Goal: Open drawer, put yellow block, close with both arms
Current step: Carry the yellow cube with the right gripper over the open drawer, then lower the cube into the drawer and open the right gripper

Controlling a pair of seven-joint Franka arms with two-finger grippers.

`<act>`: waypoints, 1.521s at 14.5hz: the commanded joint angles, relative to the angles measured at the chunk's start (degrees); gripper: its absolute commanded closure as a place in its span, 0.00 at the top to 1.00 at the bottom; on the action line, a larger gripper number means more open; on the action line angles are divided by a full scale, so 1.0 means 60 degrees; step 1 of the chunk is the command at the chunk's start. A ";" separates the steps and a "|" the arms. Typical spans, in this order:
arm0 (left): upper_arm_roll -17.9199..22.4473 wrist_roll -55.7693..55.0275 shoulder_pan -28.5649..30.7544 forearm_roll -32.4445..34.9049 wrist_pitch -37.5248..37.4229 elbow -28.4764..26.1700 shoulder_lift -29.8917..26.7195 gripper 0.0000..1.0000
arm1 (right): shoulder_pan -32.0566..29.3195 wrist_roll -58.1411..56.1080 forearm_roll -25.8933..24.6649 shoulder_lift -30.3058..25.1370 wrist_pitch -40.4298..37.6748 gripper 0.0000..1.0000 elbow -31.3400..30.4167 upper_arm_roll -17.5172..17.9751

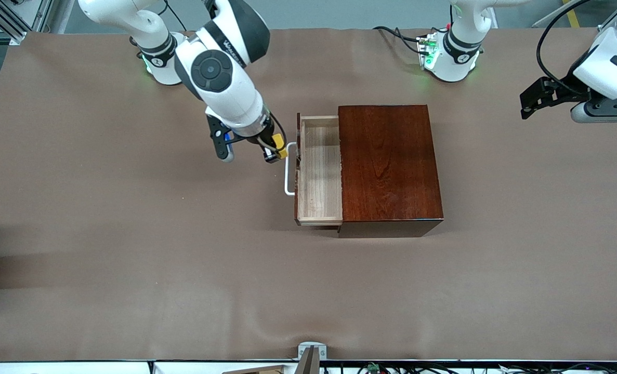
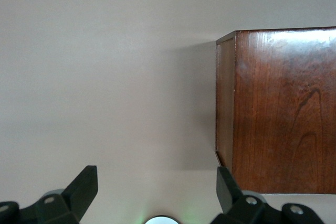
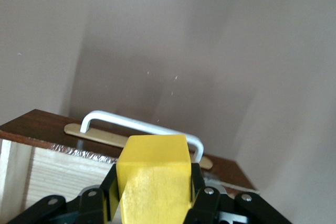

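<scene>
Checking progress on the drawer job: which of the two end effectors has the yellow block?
The right end effector, beside the drawer's handle, grips the yellow block; the left end effector hangs open, holding nothing.

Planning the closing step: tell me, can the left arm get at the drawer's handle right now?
Probably not directly: the left gripper waits at its own table end, and the box sits between it and the handle.

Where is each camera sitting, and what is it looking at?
Front view: high across the table, facing both arms; right tool holds the yellow block beside the open drawer; left tool waits, open.
Left wrist view: on the left arm, looking down at the box; its tool's fingers show.
Right wrist view: on the right arm, looking at the handle; its fingers grip the block.
Shared: front and right wrist views both show block, handle and drawer.
</scene>
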 commanded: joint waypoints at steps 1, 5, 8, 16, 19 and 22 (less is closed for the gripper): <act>-0.0039 0.0147 0.0114 -0.0053 -0.0017 -0.0050 -0.0094 1.00 | 0.0281 0.0655 0.0344 0.0297 0.0216 0.00 0.0310 -0.0109; -0.0039 0.0147 0.0114 -0.0053 -0.0017 -0.0050 -0.0094 1.00 | 0.0735 0.1387 0.0594 0.0882 0.0333 0.00 0.0982 -0.0109; -0.0039 0.0147 0.0158 -0.0053 -0.0017 -0.0065 -0.0109 1.00 | 0.1072 0.1900 0.0550 0.1365 0.0479 0.00 0.1305 -0.0124; -0.0039 0.0205 0.0158 -0.0053 -0.0031 -0.0124 -0.0153 1.00 | 0.1469 0.2326 0.0286 0.1938 0.0964 0.00 0.1321 -0.0168; -0.0039 0.0205 0.0158 -0.0053 -0.0031 -0.0124 -0.0153 1.00 | 0.1469 0.2326 0.0184 0.2142 0.1007 0.00 0.1321 -0.0183; -0.0039 0.0205 0.0158 -0.0053 -0.0031 -0.0124 -0.0138 1.00 | 0.1469 0.2356 0.0140 0.2245 0.1095 0.00 0.1306 -0.0183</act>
